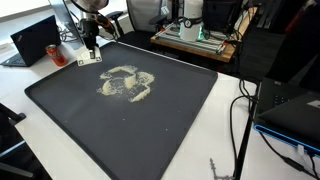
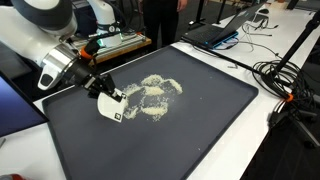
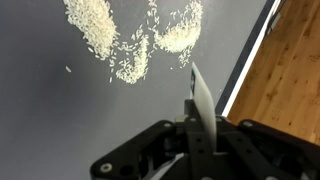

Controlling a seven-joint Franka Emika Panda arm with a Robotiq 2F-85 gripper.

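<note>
My gripper [image 1: 90, 44] is shut on a thin white card [image 1: 88, 58] and holds it at the far corner of a large black mat [image 1: 150, 130]. In an exterior view the card [image 2: 111, 108] hangs below the gripper [image 2: 97, 90], just above the mat [image 2: 180, 140]. It is beside a scatter of pale rice-like grains [image 2: 155, 95]. The grains [image 1: 127, 83] lie in loose clumps near the mat's middle. In the wrist view the card [image 3: 200, 95] stands edge-on between the fingers [image 3: 195, 135], with grains [image 3: 95, 25] ahead on the mat [image 3: 60, 110].
A laptop [image 1: 35, 40] sits beyond the mat's corner. Cables [image 1: 240, 110] run along the white table beside the mat and show in an exterior view [image 2: 290, 85]. A machine on a wooden board [image 1: 195, 30] stands behind. A wooden surface [image 3: 290, 70] lies past the mat's edge.
</note>
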